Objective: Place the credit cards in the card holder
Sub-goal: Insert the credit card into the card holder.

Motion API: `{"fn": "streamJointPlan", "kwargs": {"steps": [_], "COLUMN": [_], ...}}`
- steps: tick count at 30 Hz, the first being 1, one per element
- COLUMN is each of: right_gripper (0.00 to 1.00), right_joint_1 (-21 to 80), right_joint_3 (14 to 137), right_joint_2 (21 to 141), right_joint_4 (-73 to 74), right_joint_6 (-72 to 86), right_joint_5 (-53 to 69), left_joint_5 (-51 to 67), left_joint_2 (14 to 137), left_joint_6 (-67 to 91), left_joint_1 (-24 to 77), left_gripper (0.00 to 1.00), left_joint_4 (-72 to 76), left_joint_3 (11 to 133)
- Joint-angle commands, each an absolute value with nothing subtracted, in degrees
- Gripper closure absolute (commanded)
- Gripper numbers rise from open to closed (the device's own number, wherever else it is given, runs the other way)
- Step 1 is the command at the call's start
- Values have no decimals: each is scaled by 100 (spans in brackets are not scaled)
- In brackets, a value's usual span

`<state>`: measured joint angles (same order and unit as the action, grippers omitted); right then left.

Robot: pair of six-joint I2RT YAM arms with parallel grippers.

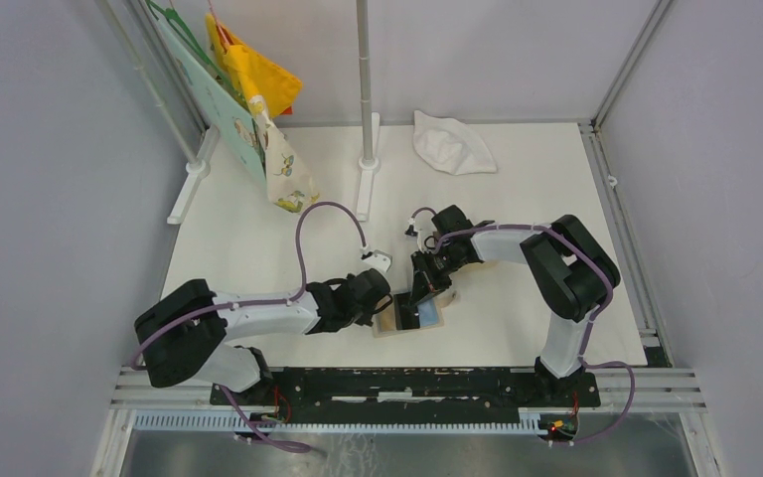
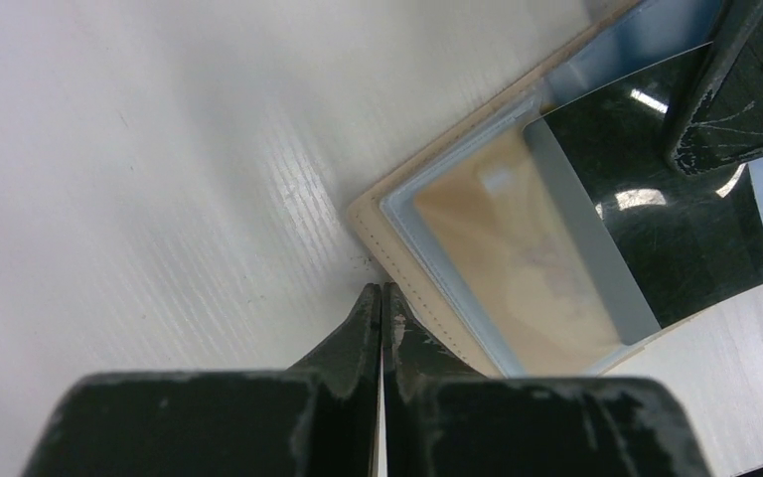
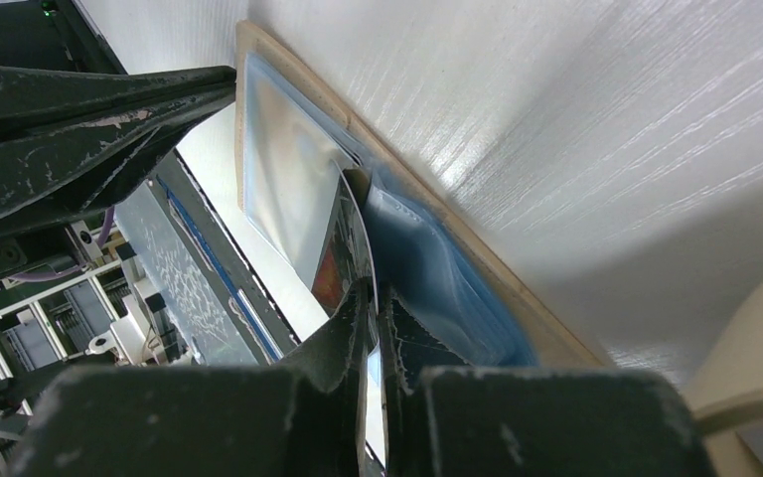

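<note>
The card holder [image 2: 402,243] lies open on the table, beige rim around a light blue lining; from above the card holder [image 1: 409,320] sits between both arms. An orange card [image 2: 517,258] rests inside a clear pocket. My right gripper [image 3: 373,288] is shut on a glossy black card [image 2: 666,219], held on edge with its lower end in a blue pocket; a grey strip runs along one side of it. My left gripper [image 2: 380,290] is shut, nothing visible between its fingers, its tips touching the holder's beige rim.
A tan tray edge [image 3: 745,338] shows just right of the holder. At the back stand a white pole on a base [image 1: 366,129], hanging coloured fabric pieces [image 1: 258,99] and a crumpled white cloth [image 1: 452,144]. Walls close in on both sides.
</note>
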<state>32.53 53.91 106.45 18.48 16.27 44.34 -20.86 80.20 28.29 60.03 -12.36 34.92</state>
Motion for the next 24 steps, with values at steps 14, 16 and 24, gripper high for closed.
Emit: {"fn": "streamJointPlan", "kwargs": {"steps": [14, 16, 24], "right_gripper": [91, 91, 89], "right_joint_1": [3419, 3419, 3425], "right_joint_3": [5381, 5340, 5307], "right_joint_2": [10828, 10837, 10937], "right_joint_4": [1531, 1429, 1189], "right_joint_6": [1597, 1685, 1818], "right_joint_5": [4076, 4202, 4520], "left_joint_5": [-1569, -1542, -1477], "left_joint_2": [8408, 8402, 8453], "left_joint_6": [2935, 2936, 2936], "left_joint_1": [6101, 6101, 6124], "left_gripper": [98, 98, 98], "left_joint_4": [-770, -748, -670], "left_joint_3": [3692, 3682, 3699]}}
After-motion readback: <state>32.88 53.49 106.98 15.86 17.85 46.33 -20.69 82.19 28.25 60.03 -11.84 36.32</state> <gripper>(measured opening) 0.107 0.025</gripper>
